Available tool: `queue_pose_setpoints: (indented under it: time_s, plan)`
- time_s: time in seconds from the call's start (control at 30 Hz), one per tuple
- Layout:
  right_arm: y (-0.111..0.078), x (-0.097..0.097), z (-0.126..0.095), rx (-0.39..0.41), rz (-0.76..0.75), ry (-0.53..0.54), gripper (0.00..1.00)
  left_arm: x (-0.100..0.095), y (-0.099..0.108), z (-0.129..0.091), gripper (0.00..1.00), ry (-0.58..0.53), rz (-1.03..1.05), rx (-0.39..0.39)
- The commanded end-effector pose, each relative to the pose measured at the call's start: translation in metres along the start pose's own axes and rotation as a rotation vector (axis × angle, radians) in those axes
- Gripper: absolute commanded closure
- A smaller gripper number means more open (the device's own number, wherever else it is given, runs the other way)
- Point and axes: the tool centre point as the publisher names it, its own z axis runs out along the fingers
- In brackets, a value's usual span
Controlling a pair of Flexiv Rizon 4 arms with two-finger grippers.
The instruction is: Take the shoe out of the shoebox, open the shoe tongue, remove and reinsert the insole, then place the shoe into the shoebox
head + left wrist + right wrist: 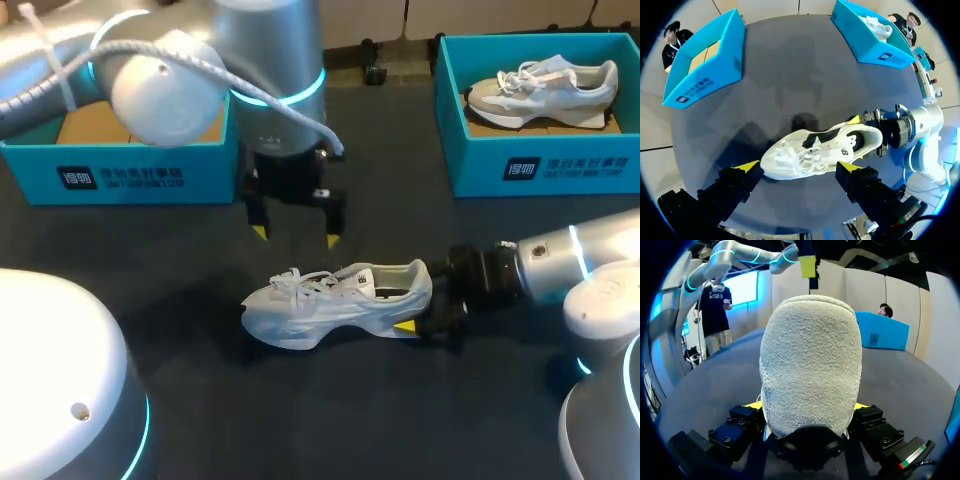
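A white shoe (815, 150) lies on its sole on the dark table (790, 65), under the left gripper (797, 165), whose yellow-tipped fingers stand wide apart well above it without touching. The right gripper (862, 140) clasps the shoe's heel from both sides. Well beyond stand two blue shoeboxes, one (710, 75) showing brown card inside, the other (870, 47) holding a second shoe (875, 25).

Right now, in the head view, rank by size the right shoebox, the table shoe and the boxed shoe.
Right shoebox, largest.
Table shoe, next.
Boxed shoe, smallest, though it lies farther from the camera, so the two shoes may match.
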Motion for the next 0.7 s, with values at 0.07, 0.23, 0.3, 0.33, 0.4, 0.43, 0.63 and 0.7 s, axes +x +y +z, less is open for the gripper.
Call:
queue_pose_setpoints:
  time_s: [0.07,0.23,0.3,0.33,0.4,0.43,0.63,0.7]
  plan:
    - [-0.01,-0.005,0.005,0.002,0.0,-0.002,1.0,0.023,-0.003,0.015,0.0,-0.026,0.023,-0.008]
    - [-0.01,-0.005,0.005,0.002,0.0,-0.002,1.0,0.034,-0.003,0.023,0.0,-0.04,0.022,-0.016]
    - [-0.01,-0.005,0.005,0.002,0.0,-0.002,1.0,0.039,-0.004,0.027,0.0,-0.049,0.016,-0.018]
    - [-0.01,-0.005,0.005,0.002,0.0,-0.002,1.0,0.041,-0.003,0.029,0.0,-0.051,0.016,-0.023]
    - [-0.01,-0.005,0.005,0.002,0.0,-0.002,1.0,0.044,-0.002,0.033,0.0,-0.053,0.016,-0.022]
    - [-0.01,-0.005,0.005,0.002,0.0,-0.002,1.0,0.046,-0.002,0.036,0.0,-0.051,0.014,-0.035]
    - [-0.01,-0.005,0.005,0.002,0.0,-0.002,1.0,0.05,-0.003,0.049,0.0,-0.047,-0.023,-0.042]
    - [-0.01,-0.005,0.005,0.002,0.0,-0.002,1.0,0.051,-0.003,0.05,0.0,-0.041,-0.035,-0.047]
